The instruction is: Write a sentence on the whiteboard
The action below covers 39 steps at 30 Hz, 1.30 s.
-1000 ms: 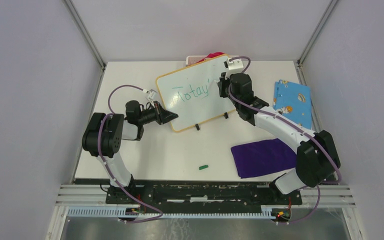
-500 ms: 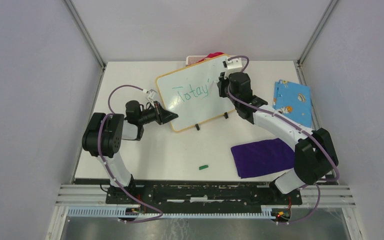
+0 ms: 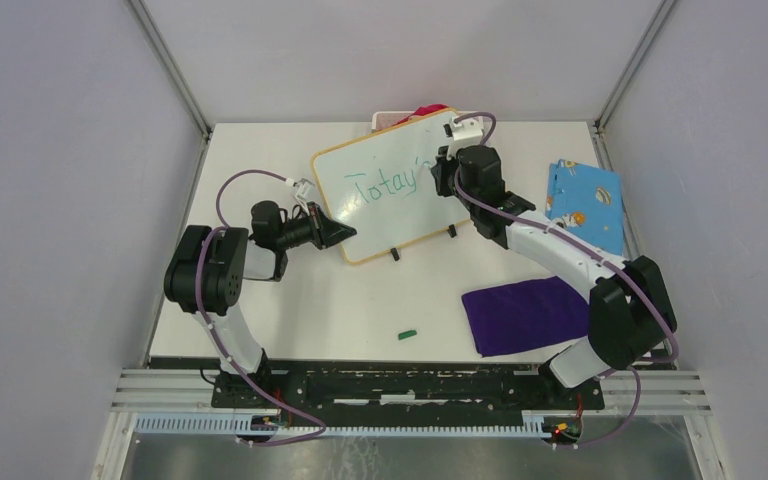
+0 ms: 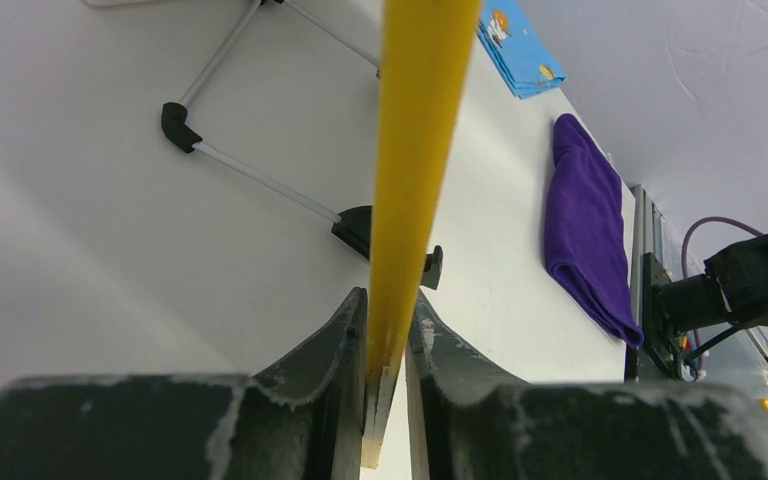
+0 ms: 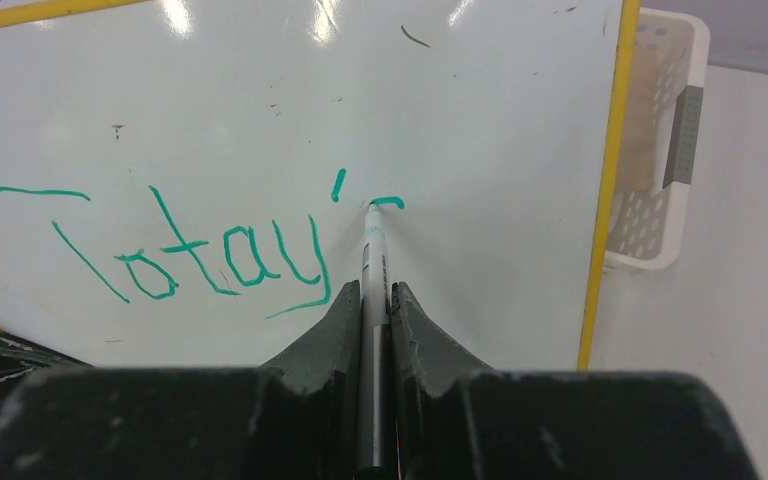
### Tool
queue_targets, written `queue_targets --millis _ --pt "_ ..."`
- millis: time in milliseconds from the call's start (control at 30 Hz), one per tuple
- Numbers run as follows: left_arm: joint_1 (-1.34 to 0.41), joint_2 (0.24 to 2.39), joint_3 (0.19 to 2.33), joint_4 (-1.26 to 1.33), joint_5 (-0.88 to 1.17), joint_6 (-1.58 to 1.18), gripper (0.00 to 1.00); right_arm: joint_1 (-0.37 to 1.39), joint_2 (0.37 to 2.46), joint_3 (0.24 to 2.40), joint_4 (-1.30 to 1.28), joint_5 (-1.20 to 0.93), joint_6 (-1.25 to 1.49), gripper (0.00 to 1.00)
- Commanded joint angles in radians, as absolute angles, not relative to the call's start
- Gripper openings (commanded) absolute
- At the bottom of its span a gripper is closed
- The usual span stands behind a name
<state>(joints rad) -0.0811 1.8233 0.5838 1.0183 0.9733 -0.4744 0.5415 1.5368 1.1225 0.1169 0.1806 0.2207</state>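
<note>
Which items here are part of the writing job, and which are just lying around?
In use: whiteboard, held at its frame by the left gripper; green writing; marker in the right gripper.
Lying about: purple cloth, blue patterned cloth, white basket, small green cap.

The white table (image 3: 360, 290) carries a whiteboard (image 3: 385, 195) standing on its black feet towards the far middle. A white basket (image 3: 388, 120) sits just behind it. A folded blue patterned cloth (image 3: 585, 205) lies by the right edge. A purple cloth (image 3: 525, 312) lies nearer on the right. A small green piece (image 3: 407, 334) lies near the front edge, apart from the rest.
</note>
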Motion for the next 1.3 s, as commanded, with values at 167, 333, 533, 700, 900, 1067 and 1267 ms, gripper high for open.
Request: queue_targets --millis 167,333,533,700,900,1067,1267 --pt "-0.078 1.847 0.603 0.982 0.919 -0.457 0.25 0.544 1.519 1.074 0.137 0.207 0.229 0.0" --pt "-0.079 1.847 0.603 0.981 0.918 -0.457 0.25 0.543 1.516 1.079 0.118 0.257 0.229 0.0" --pt "-0.078 1.846 0.602 0.98 0.918 -0.456 0.25 0.537 1.519 1.084 0.101 0.282 0.23 0.0" --pt "-0.078 1.847 0.601 0.98 0.919 -0.456 0.25 0.534 1.512 1.071 0.096 0.29 0.232 0.0" --pt "-0.079 1.847 0.602 0.98 0.918 -0.456 0.26 0.534 1.503 1.053 0.099 0.284 0.235 0.0" --pt "-0.079 1.847 0.602 0.98 0.917 -0.456 0.25 0.535 1.505 1.048 0.092 0.272 0.237 0.0" --pt "-0.08 1.846 0.602 0.979 0.918 -0.456 0.25 0.538 1.506 1.048 0.098 0.202 0.243 0.0"
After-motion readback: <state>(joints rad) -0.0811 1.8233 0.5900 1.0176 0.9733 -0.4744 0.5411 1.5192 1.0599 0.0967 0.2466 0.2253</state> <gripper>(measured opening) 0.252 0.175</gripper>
